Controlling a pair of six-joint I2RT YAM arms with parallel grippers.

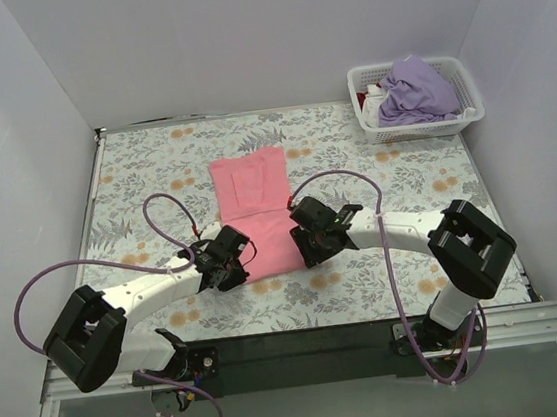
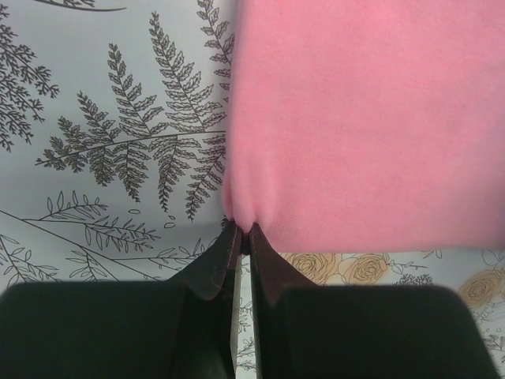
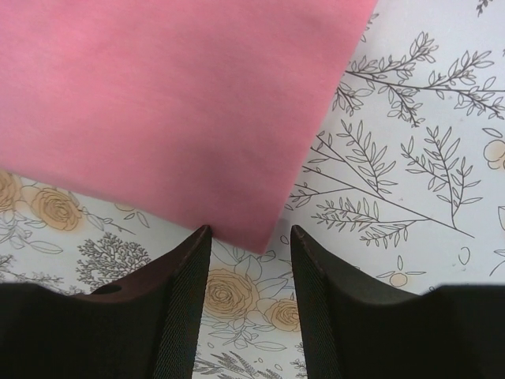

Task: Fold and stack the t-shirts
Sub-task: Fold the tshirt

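A salmon pink t-shirt point(image 1: 255, 206) lies folded into a long strip on the middle of the table. My left gripper point(image 1: 232, 257) is shut on its near left corner; in the left wrist view the cloth point(image 2: 363, 118) puckers right at the tips of the left gripper point(image 2: 242, 230). My right gripper point(image 1: 312, 241) is open at the near right corner; in the right wrist view that corner of the pink t-shirt point(image 3: 173, 103) lies just ahead of the gap of the right gripper point(image 3: 251, 230), untouched. A lavender purple t-shirt point(image 1: 416, 90) is heaped in the basket.
A white lattice basket point(image 1: 375, 133) stands at the far right corner, holding the purple shirt and some white and red cloth. The floral tablecloth point(image 1: 144, 173) covers the table. White walls close in on the left, back and right.
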